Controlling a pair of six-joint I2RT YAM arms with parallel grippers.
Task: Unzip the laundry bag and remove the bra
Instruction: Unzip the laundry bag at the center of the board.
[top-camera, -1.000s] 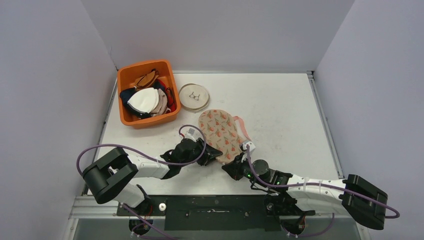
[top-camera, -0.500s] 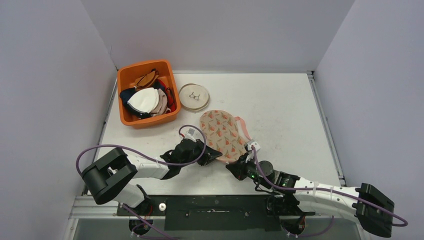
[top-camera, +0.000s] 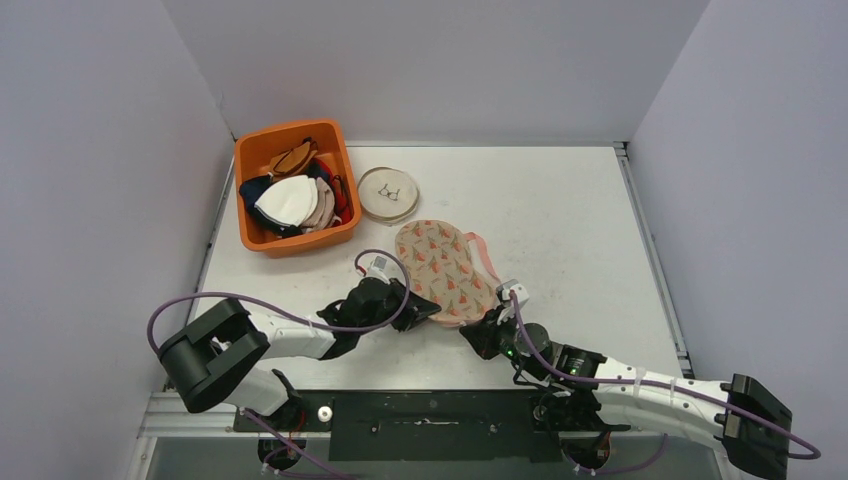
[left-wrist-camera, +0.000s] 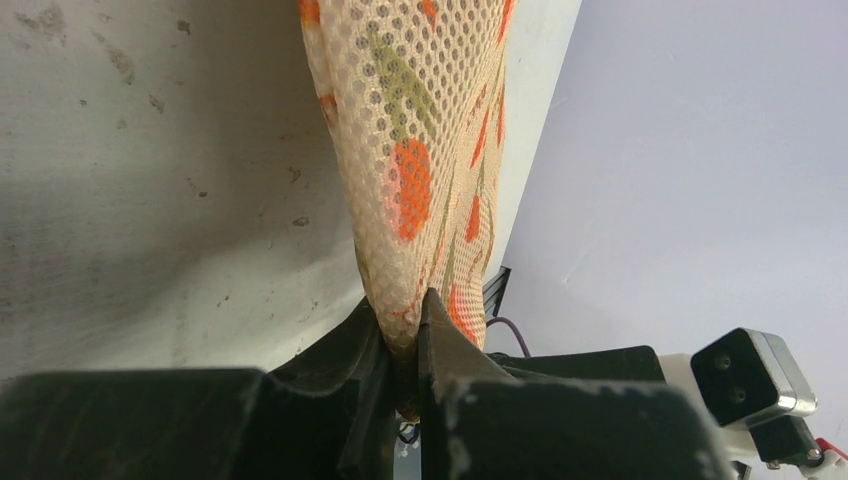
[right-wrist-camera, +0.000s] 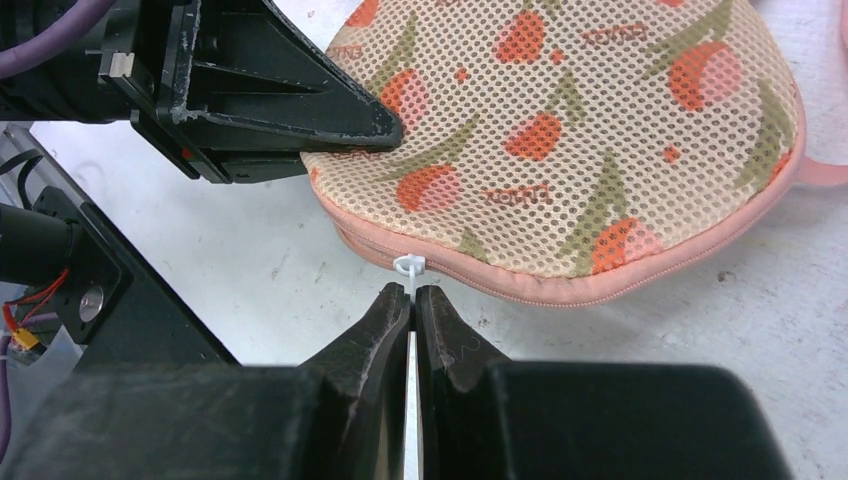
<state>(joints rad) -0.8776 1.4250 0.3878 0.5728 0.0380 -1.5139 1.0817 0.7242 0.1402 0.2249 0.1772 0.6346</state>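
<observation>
Mesh cloth with orange flowers makes up the laundry bag. It lies on the white table in the middle of the top picture, just above the two arms. A second ago the left gripper had its fingers a little apart at the bag's lower left edge. Now they are squeezed together on that edge. The right gripper has slid a bit to the right along the bag's lower edge, and the bag has turned a little with it. I think this means one arm now holds the bag in place so the other can pull the zip, so the unzipping is only just starting. The left wrist picture shows what the top picture cannot: the mesh is pinched tight between the two black fingers. The right wrist picture shows the small white zip pull with its tab caught between the closed tips of the right gripper. To the right of the pull, the pink zip line looks shut. Only the top picture shows the orange bin full of soft clothes in the upper left, and the round dish beside it. A pink loop sticks out on the bag's right side. The bra does not show in any picture, so I guess it is inside the bag.
</observation>
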